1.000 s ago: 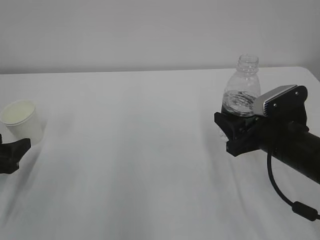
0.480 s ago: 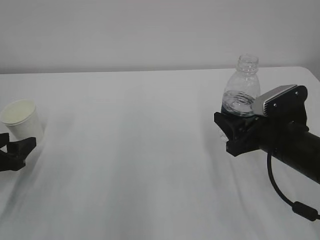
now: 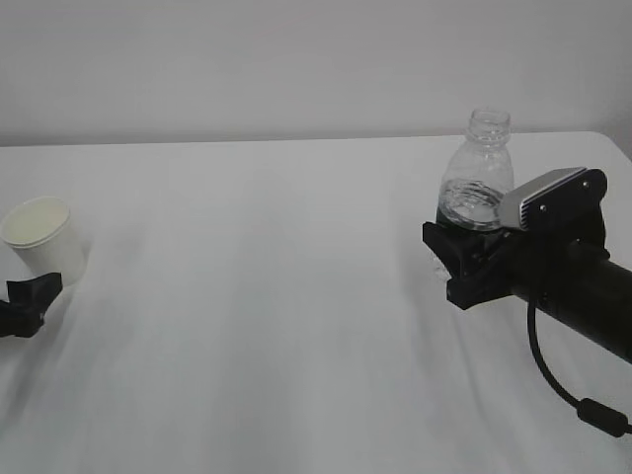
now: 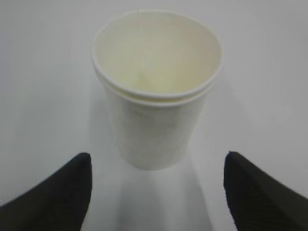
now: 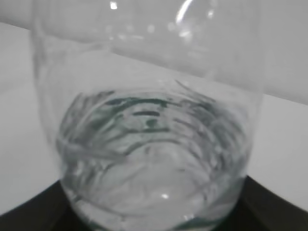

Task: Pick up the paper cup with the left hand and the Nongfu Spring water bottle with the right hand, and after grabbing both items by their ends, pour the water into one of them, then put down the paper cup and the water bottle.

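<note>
**Standing apart: cup not yet gripped at far left, bottle gripped at right**

Sitting upright at the far left edge of the white table (image 3: 296, 296), the paper cup (image 3: 44, 237) has its cream inside showing. The left gripper (image 4: 156, 192) waits just near of it, jaws spread wide, its dark fingertips (image 4: 57, 192) flanking the cup's base without touching it. Well apart on the right, the Nongfu Spring water bottle (image 3: 477, 173) stands upright and uncapped, its lower part clasped by the right gripper (image 3: 464, 259). Seen through the wrist camera, the water (image 5: 154, 159) fills only the bottle's lower part, green label print showing through it.
</note>
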`<state>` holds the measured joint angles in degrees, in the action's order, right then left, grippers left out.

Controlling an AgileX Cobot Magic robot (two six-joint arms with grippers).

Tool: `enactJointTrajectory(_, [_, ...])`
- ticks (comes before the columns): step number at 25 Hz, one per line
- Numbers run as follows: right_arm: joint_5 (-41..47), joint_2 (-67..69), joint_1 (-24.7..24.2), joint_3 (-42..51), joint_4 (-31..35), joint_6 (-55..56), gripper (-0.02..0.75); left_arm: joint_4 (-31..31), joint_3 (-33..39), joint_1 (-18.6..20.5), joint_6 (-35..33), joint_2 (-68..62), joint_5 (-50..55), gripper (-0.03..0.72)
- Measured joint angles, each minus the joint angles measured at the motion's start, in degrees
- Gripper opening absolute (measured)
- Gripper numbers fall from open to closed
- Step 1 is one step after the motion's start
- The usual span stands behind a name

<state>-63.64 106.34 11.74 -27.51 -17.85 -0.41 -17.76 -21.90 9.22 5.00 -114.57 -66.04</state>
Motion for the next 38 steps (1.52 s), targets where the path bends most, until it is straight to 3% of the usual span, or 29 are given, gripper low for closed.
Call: enactJointTrajectory(38, [0.0,0.0,0.0,0.0,-1.8,0.0,0.471,-1.36,-6.88,0.0,1.03,-4.28,0.0,0.61])
